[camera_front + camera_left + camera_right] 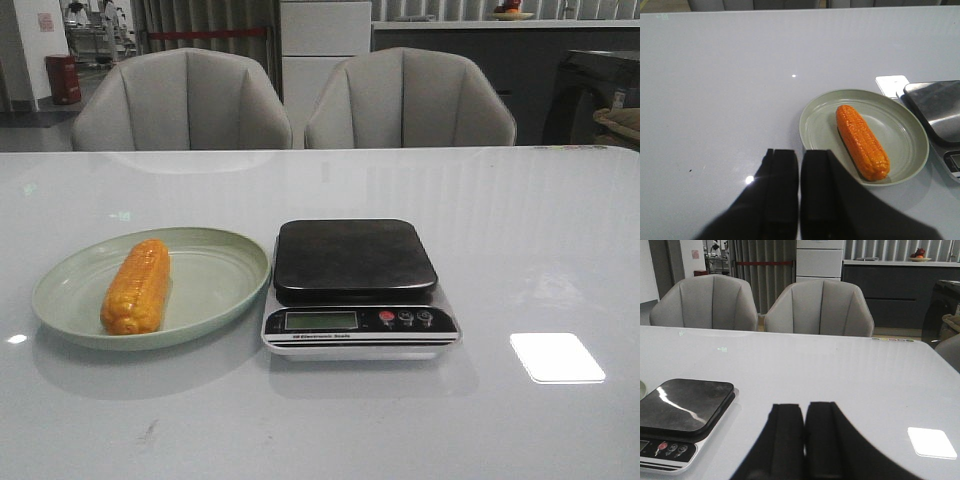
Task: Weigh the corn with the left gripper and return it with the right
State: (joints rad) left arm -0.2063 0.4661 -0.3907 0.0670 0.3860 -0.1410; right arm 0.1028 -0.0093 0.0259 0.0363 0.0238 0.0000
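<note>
A wide, glossy white table carries everything, with two pale grey upholstered chairs drawn up at its far edge. On it stands a silver electronic kitchen scale with a dark, shiny square weighing pad; its small display and three round buttons face the robot. The pad is bare. In the right wrist view the scale sits just off to one side of the right gripper, a little ahead of its tips.

Touching or nearly touching the scale's left side is a shallow, pale green oval plate. In the left wrist view the plate's near rim lies just ahead of the left gripper, which hangs over bare tabletop beside it.

An orange-yellow corn cob with neat rows of kernels lies flat in the plate, its length running toward the chairs, ahead of the left gripper and clear of its fingers.

Both black two-fingered grippers have their fingers pressed together with only a thin seam between them, holding nothing.
</note>
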